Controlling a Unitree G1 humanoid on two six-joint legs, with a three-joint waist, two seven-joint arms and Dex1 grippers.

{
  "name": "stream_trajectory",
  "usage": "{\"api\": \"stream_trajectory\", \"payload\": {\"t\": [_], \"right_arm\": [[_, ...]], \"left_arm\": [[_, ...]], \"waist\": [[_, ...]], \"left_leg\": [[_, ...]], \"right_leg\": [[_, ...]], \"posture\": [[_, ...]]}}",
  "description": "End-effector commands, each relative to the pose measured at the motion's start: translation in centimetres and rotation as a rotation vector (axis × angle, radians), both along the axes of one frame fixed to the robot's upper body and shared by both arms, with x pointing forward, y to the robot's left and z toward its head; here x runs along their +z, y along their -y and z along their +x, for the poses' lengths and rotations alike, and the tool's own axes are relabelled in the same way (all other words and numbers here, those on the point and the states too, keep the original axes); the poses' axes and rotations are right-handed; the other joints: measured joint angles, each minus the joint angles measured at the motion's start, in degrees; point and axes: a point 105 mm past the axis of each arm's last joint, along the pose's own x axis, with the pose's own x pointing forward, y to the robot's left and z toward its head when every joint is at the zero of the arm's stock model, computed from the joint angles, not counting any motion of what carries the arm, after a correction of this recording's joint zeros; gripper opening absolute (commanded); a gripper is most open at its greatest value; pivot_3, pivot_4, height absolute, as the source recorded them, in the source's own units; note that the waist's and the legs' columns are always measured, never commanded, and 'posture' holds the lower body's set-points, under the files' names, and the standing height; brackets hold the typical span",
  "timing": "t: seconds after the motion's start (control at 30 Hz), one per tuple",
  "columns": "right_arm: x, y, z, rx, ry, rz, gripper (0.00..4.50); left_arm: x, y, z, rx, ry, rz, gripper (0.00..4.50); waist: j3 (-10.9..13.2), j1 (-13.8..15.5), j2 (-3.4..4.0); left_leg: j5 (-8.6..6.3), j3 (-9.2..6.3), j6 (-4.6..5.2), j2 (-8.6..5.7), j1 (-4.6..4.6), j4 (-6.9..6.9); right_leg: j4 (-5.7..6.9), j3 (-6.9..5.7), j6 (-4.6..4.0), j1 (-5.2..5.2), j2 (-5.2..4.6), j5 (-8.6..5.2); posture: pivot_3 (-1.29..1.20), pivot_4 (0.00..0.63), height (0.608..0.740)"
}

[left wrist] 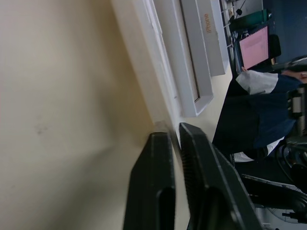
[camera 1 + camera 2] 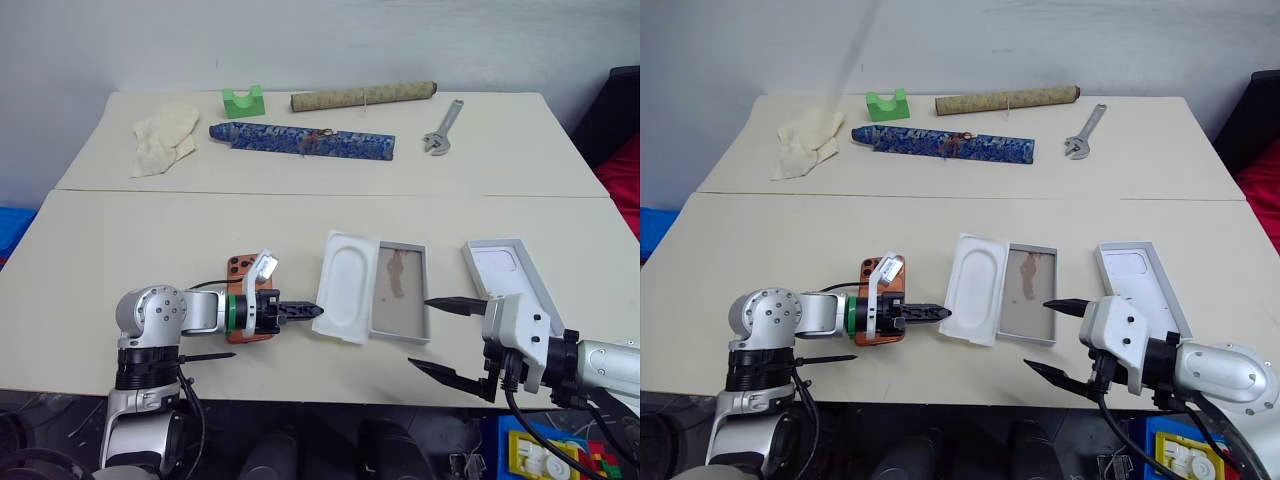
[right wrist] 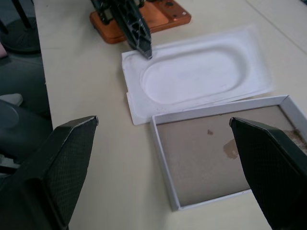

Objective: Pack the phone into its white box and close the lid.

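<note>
Left gripper (image 2: 305, 311) clenched on edge of white insert (image 2: 345, 287), right gripper (image 2: 437, 335) released; lift insert flat, clear of white box (image 2: 402, 291), avoiding phone (image 2: 240, 270).

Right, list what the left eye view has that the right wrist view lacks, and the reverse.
Left eye view, not the wrist: the lid, wrench, green block, cloth. Wrist, not the eye: nothing new, just a closer look at the shut left gripper at the insert's corner. Both: phone, white box, open right gripper.
</note>
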Motion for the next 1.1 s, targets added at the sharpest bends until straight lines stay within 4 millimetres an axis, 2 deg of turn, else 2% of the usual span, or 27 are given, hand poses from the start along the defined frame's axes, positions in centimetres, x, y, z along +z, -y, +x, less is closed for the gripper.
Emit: {"api": "stream_trajectory", "payload": {"t": [0.03, 0.3, 0.4, 0.5, 0.63, 0.77, 0.8, 0.93, 1.1], "right_arm": [[-0.5, -0.4, 0.1, 0.028, 0.016, -0.061, 4.50], [-3.9, -1.0, 1.6, 0.054, -0.008, -0.173, 4.50], [-5.1, -1.0, 2.6, 0.051, -0.021, -0.178, 3.88], [-5.9, -1.6, 3.4, 0.077, -0.030, -0.170, 2.92], [-6.7, -2.2, 4.1, 0.110, -0.040, -0.175, 1.56], [-6.7, -3.2, 3.9, 0.166, -0.051, -0.154, 0.18], [-6.6, -3.5, 3.8, 0.175, -0.054, -0.146, 0.03], [-6.4, -5.1, 2.9, 0.213, -0.075, -0.123, 0.03], [-7.2, -4.8, 2.9, 0.197, -0.054, -0.167, 0.03]], "left_arm": [[-1.3, -1.6, 0.1, 0.054, -0.063, 0.038, 0.03], [1.5, -6.0, -0.2, 0.056, -0.025, 0.034, 0.03], [2.4, -6.9, -0.8, 0.036, -0.013, 0.023, 0.00], [2.9, -7.4, -0.9, 0.041, -0.005, 0.007, 0.00], [3.2, -6.7, -0.6, 0.051, 0.016, -0.021, 0.00], [3.4, -5.4, -0.9, 0.026, 0.036, -0.055, 0.00], [3.4, -5.2, -1.0, 0.022, 0.037, -0.059, 0.00], [3.6, -3.6, -0.7, 0.037, 0.050, -0.115, 0.00], [4.0, -2.0, -0.9, 0.021, 0.060, -0.150, 0.00]], "waist": [[0.0, -0.2, -0.01], [0.1, -2.2, -0.21], [0.2, -2.2, -0.35], [0.3, -1.9, -0.39], [0.3, -1.5, -0.39], [0.3, -1.5, -0.46], [0.3, -1.5, -0.46], [0.3, -1.5, -0.47], [0.3, -1.5, -0.50]], "left_leg": [[0.02, 0.00, -0.03, 0.03, 0.01, 0.00], [0.14, -0.02, -0.26, 0.13, 0.00, -0.32], [0.14, -0.11, -0.26, 0.11, -0.14, -0.36], [0.14, -0.16, -0.25, 0.07, -0.16, -0.38], [0.15, -0.20, -0.25, 0.08, -0.17, -0.38], [0.15, -0.20, -0.25, 0.08, -0.17, -0.37], [0.15, -0.21, -0.25, 0.08, -0.17, -0.37], [0.15, -0.23, -0.25, 0.11, -0.17, -0.37], [0.15, -0.23, -0.26, 0.09, -0.17, -0.36]], "right_leg": [[0.01, 0.00, 0.00, 0.00, 0.03, 0.00], [0.10, 0.02, -0.11, -0.27, 0.14, -0.06], [0.03, -0.03, -0.14, -0.35, 0.11, -0.08], [-0.05, -0.07, -0.15, -0.33, 0.07, -0.08], [-0.06, -0.10, -0.15, -0.32, 0.07, -0.08], [-0.04, -0.11, -0.15, -0.31, 0.08, -0.08], [-0.03, -0.12, -0.15, -0.31, 0.07, -0.08], [-0.03, -0.14, -0.16, -0.32, 0.08, -0.09], [-0.02, -0.16, -0.16, -0.31, 0.08, -0.09]], "posture": [[0.00, 0.150, 0.740], [0.00, 0.150, 0.740], [0.00, 0.150, 0.740], [0.00, 0.150, 0.740], [0.00, 0.150, 0.740], [0.00, 0.150, 0.740], [0.00, 0.150, 0.740], [0.00, 0.150, 0.740], [0.00, 0.150, 0.740]]}}
